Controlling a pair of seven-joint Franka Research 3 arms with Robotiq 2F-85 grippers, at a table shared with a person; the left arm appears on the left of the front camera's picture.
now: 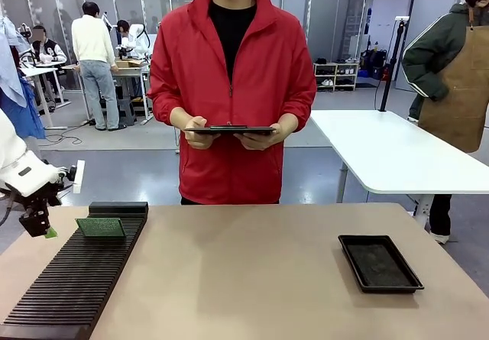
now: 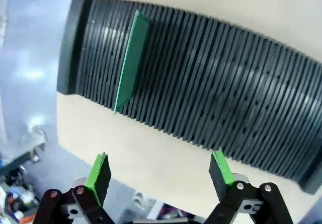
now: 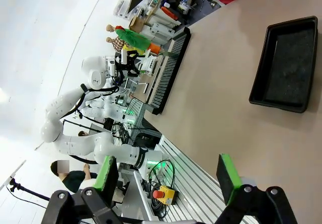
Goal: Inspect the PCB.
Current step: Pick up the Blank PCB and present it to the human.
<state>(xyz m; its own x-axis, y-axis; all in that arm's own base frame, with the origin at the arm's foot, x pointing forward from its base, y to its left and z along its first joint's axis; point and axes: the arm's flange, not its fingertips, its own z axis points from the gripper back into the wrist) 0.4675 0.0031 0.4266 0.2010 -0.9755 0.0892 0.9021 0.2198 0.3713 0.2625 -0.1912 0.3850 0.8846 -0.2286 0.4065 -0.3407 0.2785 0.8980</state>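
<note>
The PCB [image 1: 101, 227] is a small green board standing on edge in a slot near the far end of a long black slotted rack [image 1: 76, 279] at the table's left. My left gripper [image 1: 40, 224] hangs open just left of the rack's far end, beside the board and apart from it. In the left wrist view the PCB [image 2: 130, 63] rises from the rack [image 2: 211, 83] ahead of the left gripper [image 2: 160, 169], whose green pads are spread with nothing between them. In its own wrist view my right gripper [image 3: 167, 176] is open and empty above the table.
A shallow black tray [image 1: 378, 262] lies at the table's right, also seen as the tray [image 3: 284, 65] in the right wrist view. A person in a red jacket stands at the far side holding a dark tablet [image 1: 229, 130] in both hands. A white table [image 1: 390, 153] stands behind, to the right.
</note>
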